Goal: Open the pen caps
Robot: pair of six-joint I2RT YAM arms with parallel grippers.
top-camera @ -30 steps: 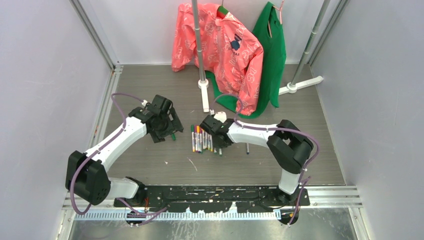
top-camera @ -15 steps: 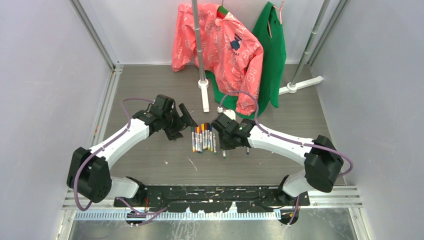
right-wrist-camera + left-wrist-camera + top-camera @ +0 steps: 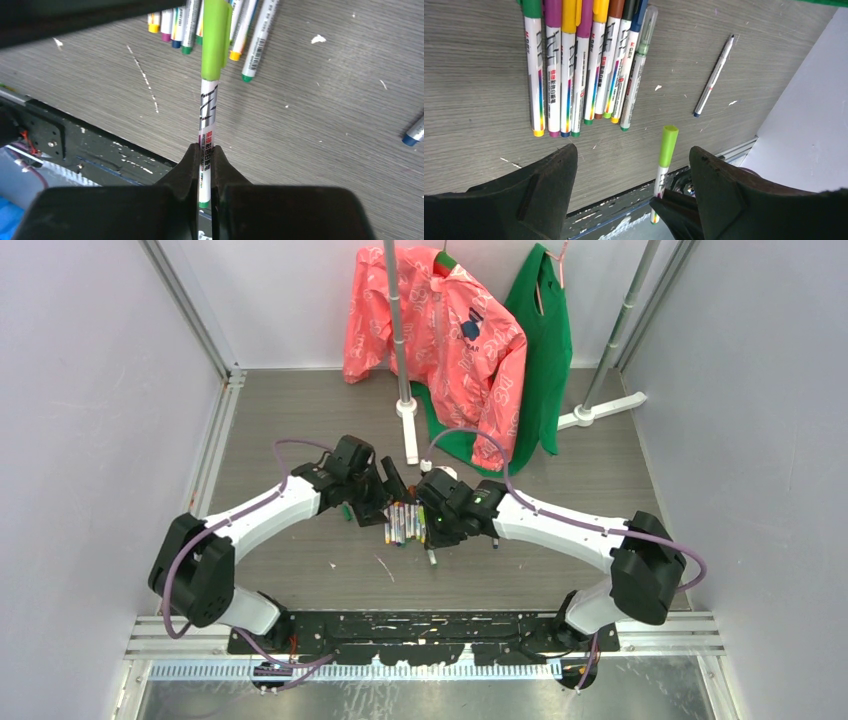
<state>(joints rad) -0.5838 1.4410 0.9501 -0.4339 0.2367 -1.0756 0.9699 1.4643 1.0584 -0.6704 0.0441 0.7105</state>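
In the space of a second the left arm had swung in from the side. Its jaws now stood spread wide just beside the row of pens, facing the right arm. The right gripper had shifted in to meet it, jaws pressed tight on the whitish barrel of one pen. It held that pen up off the surface with its lime-green cap pointing away from the wrist. Seen from the left wrist, the cap sat in the gap between the open jaws but beyond their tips. To me, the two arms looked to be lining up for a pull, one holding the barrel and the other about to take the cap. The cap was still seated, so nothing had been opened on this pen yet.

The other pens lay side by side, touching, with slim glossy printed barrels and smooth plastic caps in green, purple, yellow, brown and blue. One of them had a clear cap. A thinner pen lay well apart from the row. The surface was grey with a fine wood-like grain, scuffed and flecked with white specks.
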